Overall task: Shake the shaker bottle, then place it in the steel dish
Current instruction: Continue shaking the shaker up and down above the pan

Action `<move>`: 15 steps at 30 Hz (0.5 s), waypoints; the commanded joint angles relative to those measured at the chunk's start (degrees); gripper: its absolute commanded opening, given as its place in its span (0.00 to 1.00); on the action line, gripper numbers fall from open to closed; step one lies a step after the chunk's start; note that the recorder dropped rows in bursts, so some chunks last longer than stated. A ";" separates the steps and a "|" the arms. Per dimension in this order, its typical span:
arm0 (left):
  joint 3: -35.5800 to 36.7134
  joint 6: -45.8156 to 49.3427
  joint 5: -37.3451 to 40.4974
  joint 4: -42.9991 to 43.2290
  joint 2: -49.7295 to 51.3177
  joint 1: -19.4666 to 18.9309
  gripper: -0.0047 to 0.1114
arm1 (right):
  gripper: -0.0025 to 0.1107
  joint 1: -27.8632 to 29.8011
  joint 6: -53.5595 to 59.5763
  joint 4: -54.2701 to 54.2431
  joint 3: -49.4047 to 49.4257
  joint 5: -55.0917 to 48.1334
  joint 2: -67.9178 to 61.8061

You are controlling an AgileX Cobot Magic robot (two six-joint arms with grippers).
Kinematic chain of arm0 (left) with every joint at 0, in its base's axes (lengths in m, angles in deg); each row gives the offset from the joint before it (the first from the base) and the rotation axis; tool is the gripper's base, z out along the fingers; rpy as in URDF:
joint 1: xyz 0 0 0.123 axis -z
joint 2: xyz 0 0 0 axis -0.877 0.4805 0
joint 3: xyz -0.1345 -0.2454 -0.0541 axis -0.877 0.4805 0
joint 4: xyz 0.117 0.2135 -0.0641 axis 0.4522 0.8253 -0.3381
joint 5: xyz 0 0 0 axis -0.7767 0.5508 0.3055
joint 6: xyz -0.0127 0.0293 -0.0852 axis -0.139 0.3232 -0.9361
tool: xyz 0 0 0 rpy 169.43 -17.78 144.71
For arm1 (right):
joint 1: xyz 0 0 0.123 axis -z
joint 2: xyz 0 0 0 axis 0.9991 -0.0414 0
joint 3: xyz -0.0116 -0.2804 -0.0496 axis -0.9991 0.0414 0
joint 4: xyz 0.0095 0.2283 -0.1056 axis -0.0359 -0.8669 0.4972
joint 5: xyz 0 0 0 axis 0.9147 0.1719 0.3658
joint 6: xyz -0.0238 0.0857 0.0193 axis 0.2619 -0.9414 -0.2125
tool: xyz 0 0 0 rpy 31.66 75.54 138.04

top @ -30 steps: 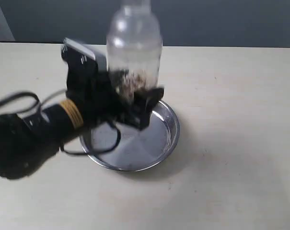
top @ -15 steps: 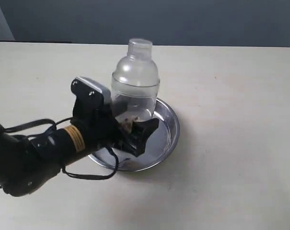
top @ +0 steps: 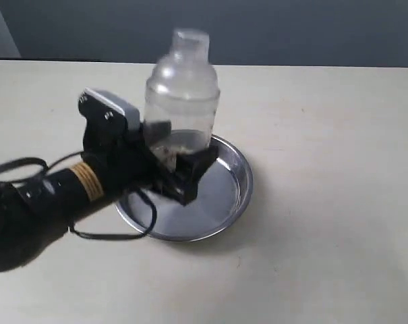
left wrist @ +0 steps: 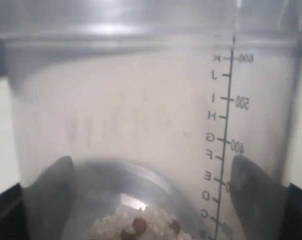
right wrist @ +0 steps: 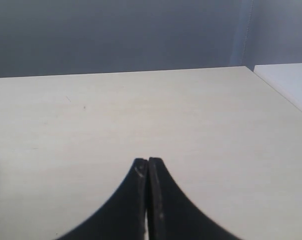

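The clear frosted shaker bottle (top: 182, 94) is held upright above the steel dish (top: 227, 199), blurred by motion, its small round cap on top. My left gripper (top: 180, 158) is shut on the bottle's lower body, its black fingers (left wrist: 248, 185) pressed on either side of the wall. In the left wrist view the bottle (left wrist: 141, 115) fills the picture, with white and brown granules (left wrist: 141, 227) at its bottom and a printed scale on the side. The dish lies on the table under the bottle. My right gripper (right wrist: 148, 162) is shut on nothing over bare table and does not show in the exterior view.
The pale table (top: 325, 135) spreads around the dish, with a dark wall behind its far edge. My left arm's black body and cables (top: 42, 196) stretch over the table left of the dish. A table corner (right wrist: 250, 67) shows in the right wrist view.
The bottle went down toward the dish half a second ago and has now come back up, with the left gripper still holding it. The granules have shifted inside.
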 commanded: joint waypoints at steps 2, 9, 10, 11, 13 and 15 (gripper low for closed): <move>-4.72 5.45 15.79 -0.70 -7.05 -0.34 0.04 | 0.01 0.20 0.11 -0.04 0.07 0.81 0.27; 2.20 -1.32 -12.84 -0.97 -1.19 -0.34 0.04 | 0.01 0.20 0.11 -0.04 0.07 0.81 0.27; 0.90 -0.35 -12.51 -1.31 -4.16 -0.34 0.04 | 0.01 0.20 0.11 -0.04 0.07 0.81 0.27; -1.00 1.99 -9.02 -1.31 -6.75 -0.34 0.04 | 0.01 0.20 0.11 -0.04 0.07 0.81 0.27; -5.35 5.30 6.66 0.79 -12.21 -0.34 0.04 | 0.01 0.20 0.11 -0.04 0.07 0.81 0.27; -5.15 5.23 16.41 0.78 -7.08 -0.24 0.04 | 0.01 0.20 0.11 -0.04 0.07 0.81 0.27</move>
